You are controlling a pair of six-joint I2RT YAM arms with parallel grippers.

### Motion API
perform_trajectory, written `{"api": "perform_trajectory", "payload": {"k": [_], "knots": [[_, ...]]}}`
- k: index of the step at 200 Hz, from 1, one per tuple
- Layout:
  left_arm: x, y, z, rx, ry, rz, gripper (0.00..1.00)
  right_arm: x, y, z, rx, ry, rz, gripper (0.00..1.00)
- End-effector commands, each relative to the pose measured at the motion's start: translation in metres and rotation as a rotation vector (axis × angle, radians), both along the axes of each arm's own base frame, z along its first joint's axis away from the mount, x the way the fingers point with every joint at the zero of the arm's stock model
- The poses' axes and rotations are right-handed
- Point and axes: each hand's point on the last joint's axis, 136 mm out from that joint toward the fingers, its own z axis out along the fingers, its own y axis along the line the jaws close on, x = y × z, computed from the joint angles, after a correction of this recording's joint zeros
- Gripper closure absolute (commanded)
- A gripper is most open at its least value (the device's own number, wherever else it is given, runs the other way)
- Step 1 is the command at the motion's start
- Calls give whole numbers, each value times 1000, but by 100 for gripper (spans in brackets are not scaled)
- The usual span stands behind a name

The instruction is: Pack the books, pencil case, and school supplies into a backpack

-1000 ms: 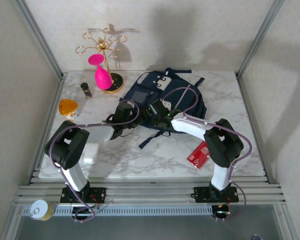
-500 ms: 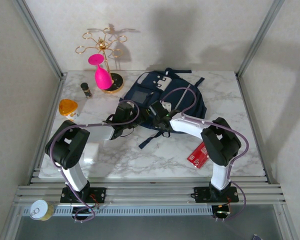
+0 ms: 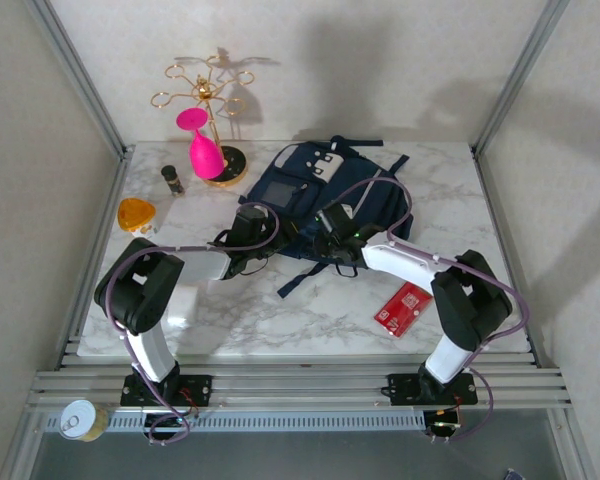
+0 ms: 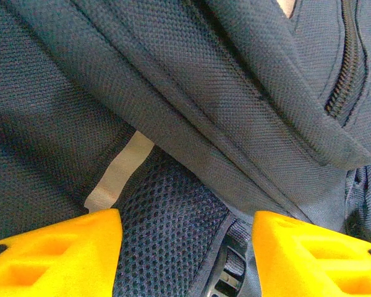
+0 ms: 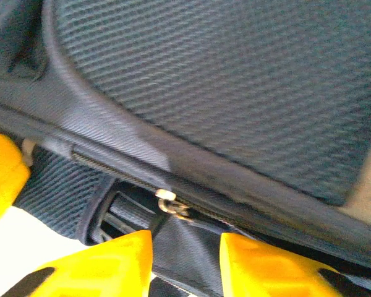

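Pressed close to the blue backpack [image 3: 290, 165] on the bench [image 3: 280, 310]. Left tool [image 4: 185, 247] loose, fingers [image 4: 55, 247] wide. Right tool [image 5: 185, 247] by the zipper pull [image 5: 170, 204]: can't tell if pinching.

I am working in a robotics lab test cell, not a home. Silver aluminium extrusion posts [image 3: 80, 75] frame plain white panel walls [image 3: 400, 60] around a white marble-patterned tabletop [image 3: 280, 315]. My white-and-black left arm [image 3: 140, 295] and right arm [image 3: 470, 305] are bolted to slotted aluminium rails [image 3: 300, 385] at its near edge. The props are a mismatched set: a navy blue fabric backpack [image 3: 280, 190], a gold wire stand [image 3: 208, 90], a bright pink goblet [image 3: 202, 148] and a small tin can [image 3: 80, 420].
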Motion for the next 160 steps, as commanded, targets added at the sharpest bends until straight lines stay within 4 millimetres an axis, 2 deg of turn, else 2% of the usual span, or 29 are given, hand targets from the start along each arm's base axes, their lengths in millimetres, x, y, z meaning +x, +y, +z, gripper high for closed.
{"api": "perform_trajectory", "payload": {"k": [1, 29, 69, 104, 128, 160], "knots": [[2, 10, -10, 33, 16, 27, 43, 3, 2, -8, -67, -8, 61, 61], [4, 7, -10, 30, 19, 20, 43, 4, -11, -13, -112, 4, 57, 60], [10, 4, -12, 28, 20, 23, 43, 7, -3, -31, -140, 2, 146, 55], [13, 3, -14, 30, 21, 23, 43, 19, 7, -32, -162, -37, 204, 57], [13, 4, -15, 35, 22, 24, 43, 22, 22, -29, -114, -64, 254, 60], [12, 3, -16, 33, 26, 22, 43, 24, 12, -30, -146, -100, 235, 68]]}}
